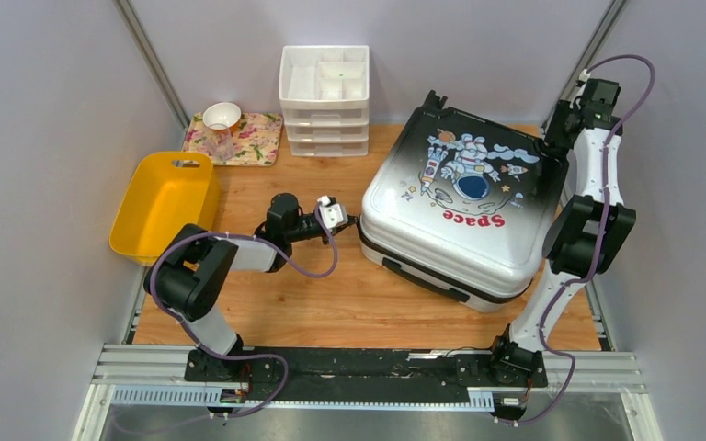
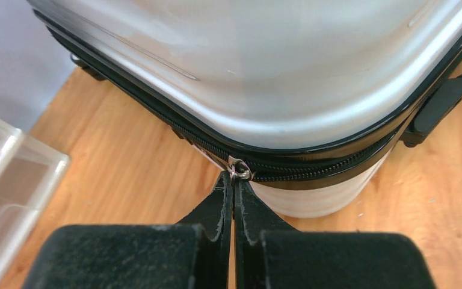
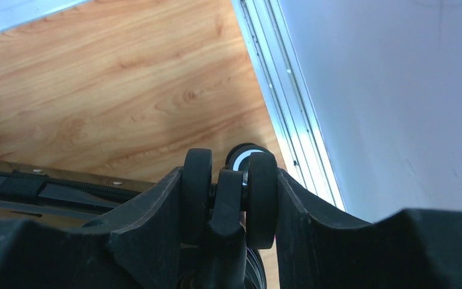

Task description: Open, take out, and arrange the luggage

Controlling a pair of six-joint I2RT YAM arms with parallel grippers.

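- The luggage lies flat and closed on the right half of the desk, printed shell up. It sits askew, its right side close to the desk's right edge and its far corner near the back edge.
- Bare wood lies along the near edge and in the middle, between the luggage and the yellow bin at the left edge.
- A white drawer organizer stands at the back edge, just apart from the luggage.
- The left pincer has its fingers together, pinching the zipper pull at the luggage's near-left corner.
- The right pincer is clamped on a twin wheel by the desk's right edge.
- The wheel's lower part is hidden behind the fingers.
- From above, the right pincer shows at the luggage's far-right corner, and the zipper pull is too small to make out.
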